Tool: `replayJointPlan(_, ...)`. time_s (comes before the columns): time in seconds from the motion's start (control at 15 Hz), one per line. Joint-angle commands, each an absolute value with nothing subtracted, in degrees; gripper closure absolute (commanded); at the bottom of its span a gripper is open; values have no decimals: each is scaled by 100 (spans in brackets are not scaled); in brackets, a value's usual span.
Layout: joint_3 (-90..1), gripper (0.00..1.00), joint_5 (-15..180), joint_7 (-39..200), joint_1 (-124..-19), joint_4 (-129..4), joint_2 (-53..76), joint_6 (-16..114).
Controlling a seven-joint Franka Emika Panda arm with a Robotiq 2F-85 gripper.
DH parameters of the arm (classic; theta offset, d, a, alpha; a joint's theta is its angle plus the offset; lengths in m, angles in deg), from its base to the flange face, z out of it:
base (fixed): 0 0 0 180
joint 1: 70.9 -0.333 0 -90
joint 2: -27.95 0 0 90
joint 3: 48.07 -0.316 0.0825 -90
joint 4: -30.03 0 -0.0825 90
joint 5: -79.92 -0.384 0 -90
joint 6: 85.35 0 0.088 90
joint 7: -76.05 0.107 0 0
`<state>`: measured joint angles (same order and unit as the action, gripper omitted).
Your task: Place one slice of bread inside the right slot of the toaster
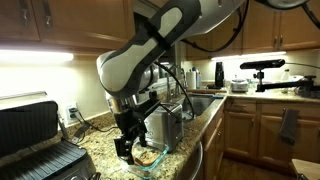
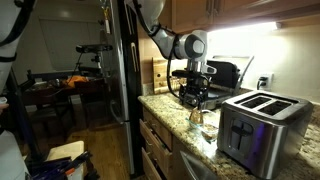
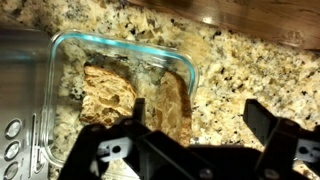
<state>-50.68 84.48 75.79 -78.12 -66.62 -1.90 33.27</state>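
Tool [image 3: 197, 122] above bread slice [image 3: 168, 108] in glass dish [image 3: 125, 42]

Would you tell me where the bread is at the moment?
In the wrist view the bread lies inside a clear glass dish on the granite counter, just right of the toaster, beneath the open gripper.

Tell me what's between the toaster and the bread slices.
Only the glass dish's side wall, in the wrist view: the bread slices lie inside it, the toaster stands just outside.
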Motion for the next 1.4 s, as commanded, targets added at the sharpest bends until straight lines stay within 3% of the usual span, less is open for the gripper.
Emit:
replayJointPlan(0.0, -5024, 0, 8499, 7775, -7818, -6362, -348, 3059)
replayJointPlan(1.27, -4946, 0, 8484, 7891, -7828, -5280, -1147, 2510)
replayJointPlan(1.33, -4944, 24, 8484, 7887, -7828, -5256, -1158, 2504)
